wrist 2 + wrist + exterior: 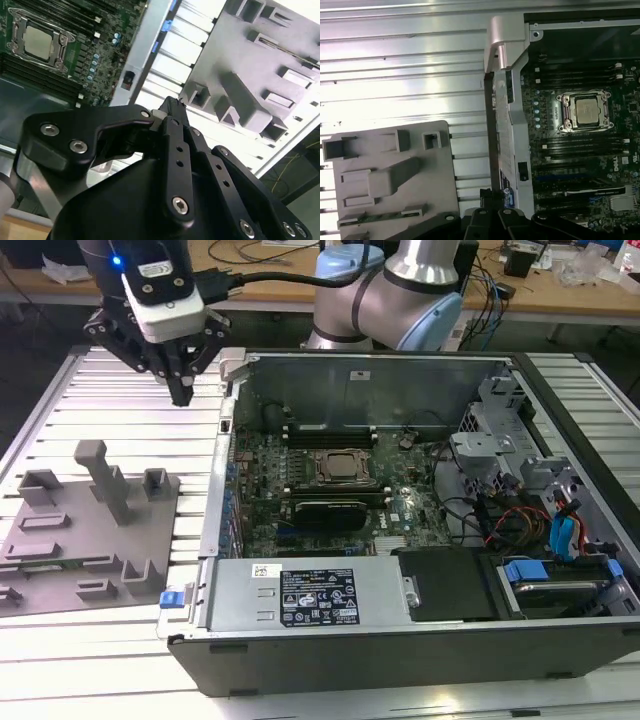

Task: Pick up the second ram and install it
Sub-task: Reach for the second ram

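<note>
We see the ram (pixel 385 217) in the first wrist view as a thin green strip sitting in a long slot of the grey tray (pixel 437 165). Nothing touches it, and the tray rests on the ribbed table (pixel 120 420) just beside the open case (pixel 400 665). The gripper (pixel 183 390) hovers above the table between tray and case (near the case's far corner in the exterior view), well apart from the ram, its fingers (pixel 175 135) pressed together at the tips with nothing between them.
</note>
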You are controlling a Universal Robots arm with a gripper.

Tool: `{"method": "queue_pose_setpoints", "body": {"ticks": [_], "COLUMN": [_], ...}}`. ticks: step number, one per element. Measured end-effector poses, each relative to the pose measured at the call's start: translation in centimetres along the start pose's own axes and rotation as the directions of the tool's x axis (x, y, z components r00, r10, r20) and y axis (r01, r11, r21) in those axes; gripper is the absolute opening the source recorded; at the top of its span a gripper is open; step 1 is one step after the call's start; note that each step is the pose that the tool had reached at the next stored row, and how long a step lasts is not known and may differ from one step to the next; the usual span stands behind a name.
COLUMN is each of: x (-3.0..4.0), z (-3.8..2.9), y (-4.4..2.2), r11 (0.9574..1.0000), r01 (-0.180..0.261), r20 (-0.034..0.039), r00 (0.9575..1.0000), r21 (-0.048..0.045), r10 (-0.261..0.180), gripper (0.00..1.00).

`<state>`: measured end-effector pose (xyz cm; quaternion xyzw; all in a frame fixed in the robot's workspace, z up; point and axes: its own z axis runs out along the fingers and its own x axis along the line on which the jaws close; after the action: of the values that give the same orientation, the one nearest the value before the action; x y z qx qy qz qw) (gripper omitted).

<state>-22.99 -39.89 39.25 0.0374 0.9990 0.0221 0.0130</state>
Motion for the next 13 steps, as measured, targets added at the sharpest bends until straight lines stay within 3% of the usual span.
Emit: {"method": "queue_pose_setpoints", "body": {"ticks": [2,7,13], "x": [0.81,4.09,6.08], "z": [-0.02,-0.06,-0.09], "y": [-0.06,-0.31,-0.45], "r11": [1.0,1.0,1.0], "r01": [0.0,0.0,0.0], "r20": [0.0,0.0,0.0], "r00": [1.0,1.0,1.0], "r21": [0.0,0.0,0.0], "r10": [0.0,0.0,0.0], "gripper": [0.11,0.11,0.11]}}
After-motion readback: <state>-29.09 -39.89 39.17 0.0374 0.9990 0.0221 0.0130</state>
